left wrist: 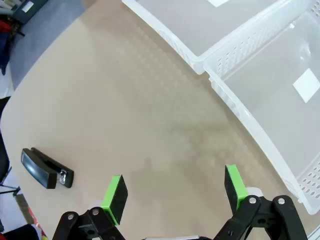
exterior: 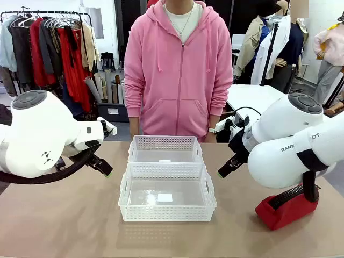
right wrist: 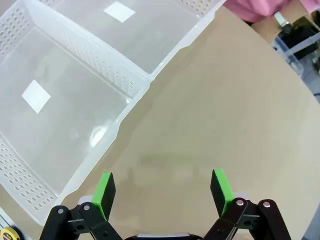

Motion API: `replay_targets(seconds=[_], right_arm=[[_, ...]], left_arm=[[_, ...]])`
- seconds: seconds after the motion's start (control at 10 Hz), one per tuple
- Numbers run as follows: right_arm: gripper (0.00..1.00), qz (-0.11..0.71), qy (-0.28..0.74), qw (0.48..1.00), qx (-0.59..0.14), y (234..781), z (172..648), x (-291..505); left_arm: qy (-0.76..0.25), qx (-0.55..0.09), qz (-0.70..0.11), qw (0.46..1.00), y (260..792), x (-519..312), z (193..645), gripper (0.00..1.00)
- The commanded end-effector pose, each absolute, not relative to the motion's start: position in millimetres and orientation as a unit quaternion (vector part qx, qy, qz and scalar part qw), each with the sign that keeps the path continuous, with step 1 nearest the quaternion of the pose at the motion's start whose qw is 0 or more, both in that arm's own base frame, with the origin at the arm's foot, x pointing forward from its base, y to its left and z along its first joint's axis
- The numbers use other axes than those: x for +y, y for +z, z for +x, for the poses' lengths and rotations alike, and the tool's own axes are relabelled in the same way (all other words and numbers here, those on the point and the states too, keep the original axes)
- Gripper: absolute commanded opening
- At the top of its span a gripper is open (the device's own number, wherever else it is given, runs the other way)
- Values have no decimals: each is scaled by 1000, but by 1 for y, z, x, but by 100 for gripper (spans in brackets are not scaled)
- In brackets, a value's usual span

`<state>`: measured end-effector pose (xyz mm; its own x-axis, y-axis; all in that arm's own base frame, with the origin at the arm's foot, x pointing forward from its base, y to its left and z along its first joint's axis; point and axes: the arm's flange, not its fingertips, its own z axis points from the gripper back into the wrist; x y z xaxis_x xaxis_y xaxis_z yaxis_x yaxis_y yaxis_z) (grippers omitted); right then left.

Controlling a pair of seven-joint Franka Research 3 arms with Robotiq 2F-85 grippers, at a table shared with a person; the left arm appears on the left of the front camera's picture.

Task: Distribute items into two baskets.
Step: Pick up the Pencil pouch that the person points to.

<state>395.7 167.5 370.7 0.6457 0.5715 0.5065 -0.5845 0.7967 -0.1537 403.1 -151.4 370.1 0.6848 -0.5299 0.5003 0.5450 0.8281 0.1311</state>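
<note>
Both baskets are empty. The near basket (exterior: 166, 214) and the far basket (exterior: 164, 142) sit touching, end to end, at the middle of the worktop (exterior: 64, 226), and neither of the 2 items is in them yet. The left jaws hang spread wide above bare worktop beside the baskets, with nothing between the green pads (left wrist: 112, 195). The right jaws hang apart and empty in the same way on the baskets' other side.

The stapler (left wrist: 46, 169) lies flat on the robot's left, well apart from the baskets and close to the worktop's rounded edge. How close is hard to judge through the wide-angle lens. A descent that lands off-centre could shove it outward and over that edge. The narrow, hard body could also twist out from between the pads on the lift.

The red pouch (exterior: 285, 210) lies at the robot's right, near the front edge, partly behind the right arm (exterior: 290, 145). That arm would have to fold back to reach it, and a link could sweep the pouch off the worktop on the way. Because the pouch is soft, it may be caught by a fold alone, sag, and snag on a basket rim. The baskets look light, so a snag or a bump would likely drag both out of place. A person (exterior: 180, 70) stands right behind the far basket, so a long reach there risks contact.
</note>
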Motion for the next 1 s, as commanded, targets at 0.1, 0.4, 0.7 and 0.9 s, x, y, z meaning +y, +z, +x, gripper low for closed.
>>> replay_targets(seconds=[0.1,0.4,0.7,0.9], right_arm=[[100,12,319,907,-275,371,396,167],[100,12,319,907,-275,371,396,167],[100,12,319,907,-275,371,396,167],[100,12,319,907,-275,371,396,167]], left_arm=[[-293,-268,-14,918,370,-151,403,100],[-293,-268,-14,918,370,-151,403,100],[-293,-268,-14,918,370,-151,403,100],[-293,-268,-14,918,370,-151,403,100]])
